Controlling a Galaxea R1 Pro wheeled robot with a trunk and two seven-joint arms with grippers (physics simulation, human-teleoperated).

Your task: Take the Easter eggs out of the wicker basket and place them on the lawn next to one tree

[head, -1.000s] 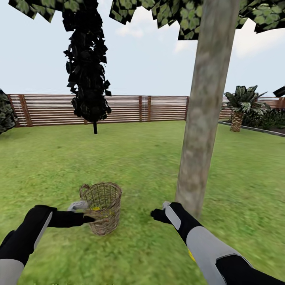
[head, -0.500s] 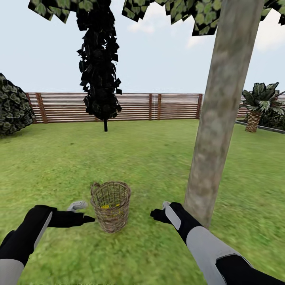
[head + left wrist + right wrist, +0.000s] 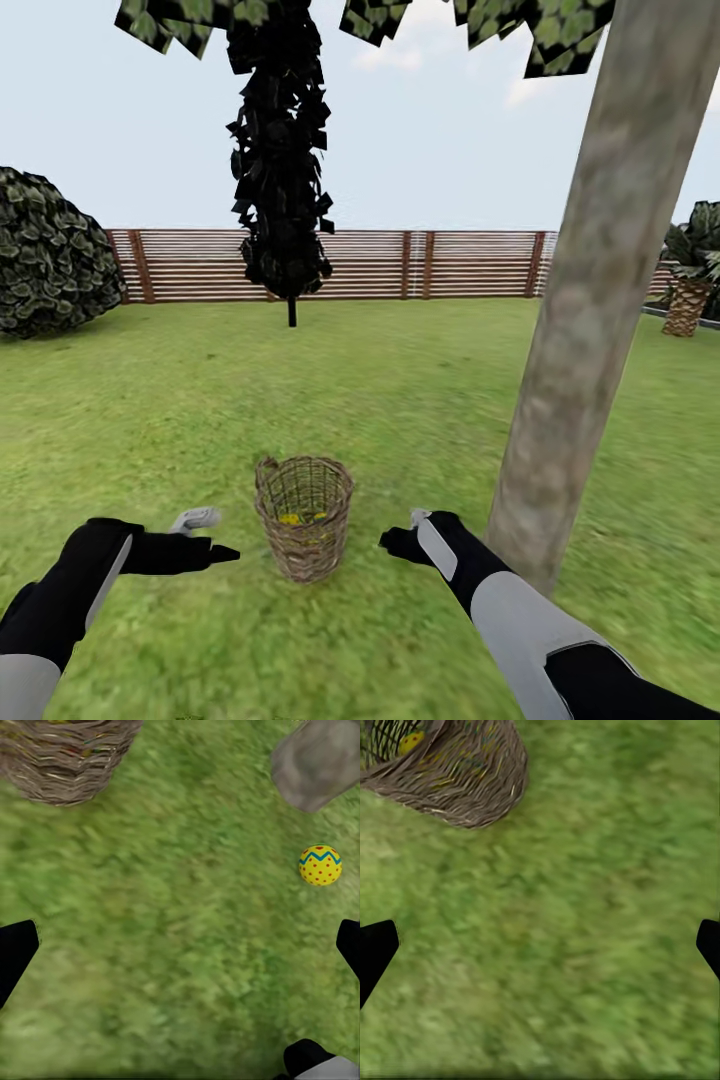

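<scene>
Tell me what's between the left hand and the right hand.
In the head view, the basket stands on the lawn between the left hand and the right hand, with bare grass on either side of it.

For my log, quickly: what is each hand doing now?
Left hand: open, holding nothing.
Right hand: open, holding nothing.

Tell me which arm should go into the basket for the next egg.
A close call; right, slightly. The wicker basket stands between both open, empty grippers, but the right gripper is also nearer the tree, where one Easter egg already lies on the lawn. The left gripper is farther from the trunk.
</scene>
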